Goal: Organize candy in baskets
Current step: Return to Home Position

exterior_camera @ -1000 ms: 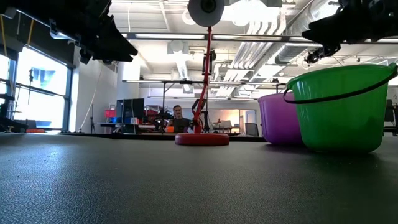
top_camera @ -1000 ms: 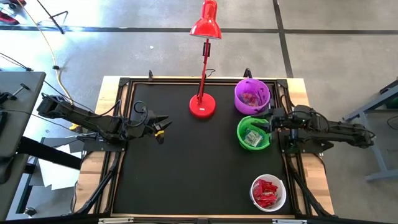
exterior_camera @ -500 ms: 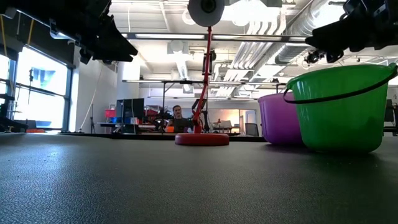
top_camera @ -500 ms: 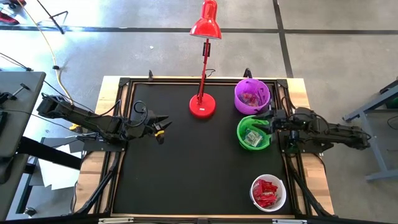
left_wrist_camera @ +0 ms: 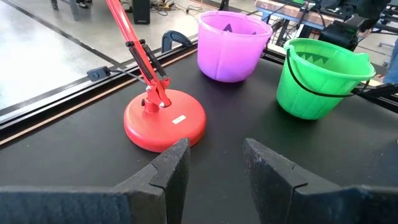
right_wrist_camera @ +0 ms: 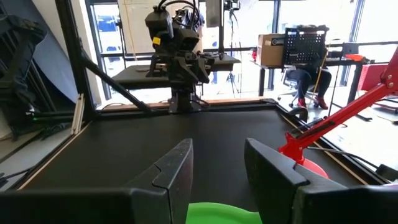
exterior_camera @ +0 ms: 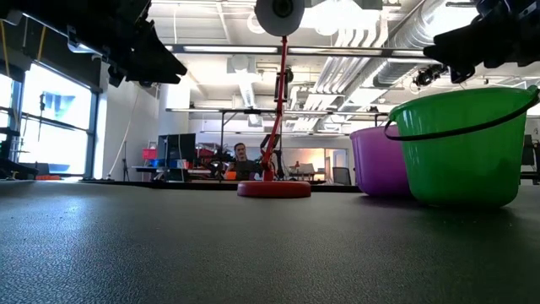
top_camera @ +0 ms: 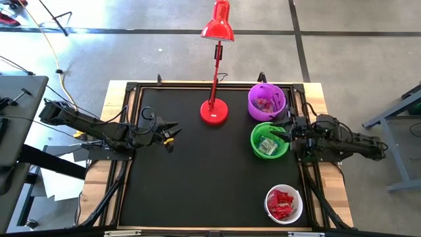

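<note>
Three baskets stand along the table's right side: purple point(top_camera: 252, 99) at the far end, green point(top_camera: 256, 133) in the middle, white point(top_camera: 271, 193) near the front. Each holds candy: pinkish and blue sweets point(top_camera: 266, 105) in the purple one, pale ones point(top_camera: 267, 146) in the green one, red ones point(top_camera: 283, 203) in the white one. My right gripper point(top_camera: 287, 126) hovers open at the green basket's right rim point(right_wrist_camera: 217, 213), above it, holding nothing. My left gripper point(top_camera: 172, 130) hangs open and empty over the table's left side, pointing at the lamp and baskets point(left_wrist_camera: 214, 165).
A red desk lamp stands on its round base point(top_camera: 214, 112) at the far middle of the table, its stem leaning toward the far edge and its head point(top_camera: 218, 26) beyond it. The black mat point(top_camera: 197, 178) stretches bare between the arms and toward the near edge.
My right gripper has drawn back a little toward the table's right edge, off the green basket's opening to its right rim, and sunk slightly, staying open. My left arm has kept still. The baskets have not moved.
</note>
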